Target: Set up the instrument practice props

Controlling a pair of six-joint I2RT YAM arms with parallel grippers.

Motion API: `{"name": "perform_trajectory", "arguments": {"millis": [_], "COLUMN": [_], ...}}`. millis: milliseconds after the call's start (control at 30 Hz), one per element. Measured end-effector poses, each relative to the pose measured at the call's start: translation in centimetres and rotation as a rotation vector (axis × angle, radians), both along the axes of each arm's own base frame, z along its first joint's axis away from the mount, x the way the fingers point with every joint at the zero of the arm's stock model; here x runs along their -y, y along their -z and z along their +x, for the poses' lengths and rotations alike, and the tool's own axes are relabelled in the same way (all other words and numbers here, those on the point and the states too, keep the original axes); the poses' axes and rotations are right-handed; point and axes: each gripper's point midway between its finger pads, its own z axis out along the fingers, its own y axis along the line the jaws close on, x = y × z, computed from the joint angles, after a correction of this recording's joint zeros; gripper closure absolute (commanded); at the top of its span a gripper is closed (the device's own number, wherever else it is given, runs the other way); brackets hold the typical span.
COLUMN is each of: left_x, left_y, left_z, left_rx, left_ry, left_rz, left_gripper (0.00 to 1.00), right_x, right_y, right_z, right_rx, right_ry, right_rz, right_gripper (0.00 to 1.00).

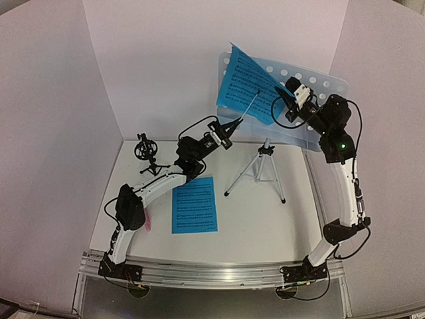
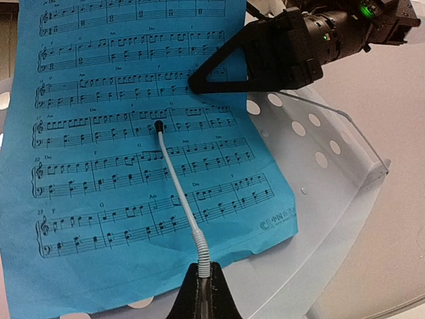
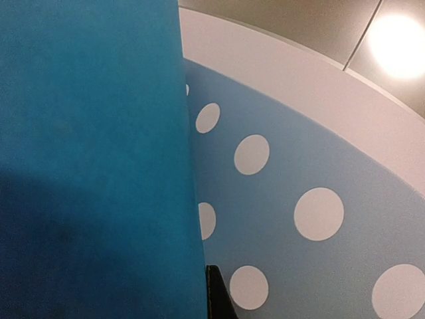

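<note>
Instrument practice props are spread over the white table (image 1: 265, 229), so we'll just go across. Far left, a small black tripod mic holder (image 1: 147, 153) stands upright near the back wall. Nearer to us, a bit of the pink stick microphone (image 1: 148, 224) pokes out from under the left arm (image 1: 143, 196), lying on the tabletop. Next over is a flat blue sheet-music page (image 1: 194, 205), printed side up, just beside the tripod's feet.

Left claw (image 1: 230, 124) (image 2: 202, 274): clenched, fingers squeezed tight on the ribbed base of a thin white rod (image 1: 247, 106) (image 2: 178, 189) with a small black tip. The rod reaches up and to the right. Its tip sits right at the printed face of the second blue sheet-music page (image 1: 247, 83) (image 2: 133, 166) (image 3: 86, 166); whether it actually presses on the paper, we can't tell.

Centre-right, the silver tripod (image 1: 261, 169) stands with its legs splayed, directly under the pale blue perforated music stand (image 1: 319, 90) (image 2: 319, 179) (image 3: 279, 199). That second page leans tilted against the stand's desk, with its top corner sticking up past the upper rim.

Right claw (image 1: 284, 96) (image 2: 196, 83): clenched too, pinching the right edge of that page. In the left wrist view we see the black fingers meet on the paper's edge. Up close from the right wrist, blue paper fills the left half. One black fingertip (image 3: 216, 296) shows at the bottom right beside it, with the dotted desk behind.
</note>
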Motion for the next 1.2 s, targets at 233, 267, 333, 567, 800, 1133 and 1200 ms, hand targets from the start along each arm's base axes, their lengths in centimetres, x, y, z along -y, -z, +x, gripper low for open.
{"name": "perform_trajectory", "arguments": {"millis": [233, 267, 333, 567, 800, 1133, 1200], "left_x": [0.0, 0.0, 0.0, 0.0, 0.0, -0.1, -0.1], "left_y": [0.0, 0.0, 0.0, 0.0, 0.1, 0.1, 0.1], "left_z": [0.0, 0.1, 0.1, 0.3, 0.4, 0.6, 0.5], "left_rx": [-0.002, -0.004, -0.008, -0.015, -0.017, -0.024, -0.023], "left_ry": [-0.001, -0.002, -0.005, -0.011, -0.016, -0.023, -0.022], "left_rz": [0.002, 0.004, 0.005, 0.008, 0.009, 0.006, 0.006], "left_gripper": [1.0, 1.0, 1.0, 1.0, 1.0, 1.0, 1.0], "right_x": [-0.6, -0.7, -0.8, -1.2, -1.4, -0.9, -0.5], "right_y": [2.3, 2.7, 3.3, 4.6, 4.5, 4.0, 3.8], "right_z": [0.2, 0.3, 0.4, 0.7, 0.7, 0.9, 0.8], "right_rx": [-0.096, -0.11, -0.135, -0.185, -0.214, -0.27, -0.28], "right_ry": [-0.031, -0.035, -0.041, -0.057, -0.074, -0.041, -0.024], "right_rz": [-0.045, -0.05, -0.057, -0.068, -0.043, 0.063, 0.089], "right_gripper": [1.0, 1.0, 1.0, 0.94, 0.57, 0.43, 0.39]}}
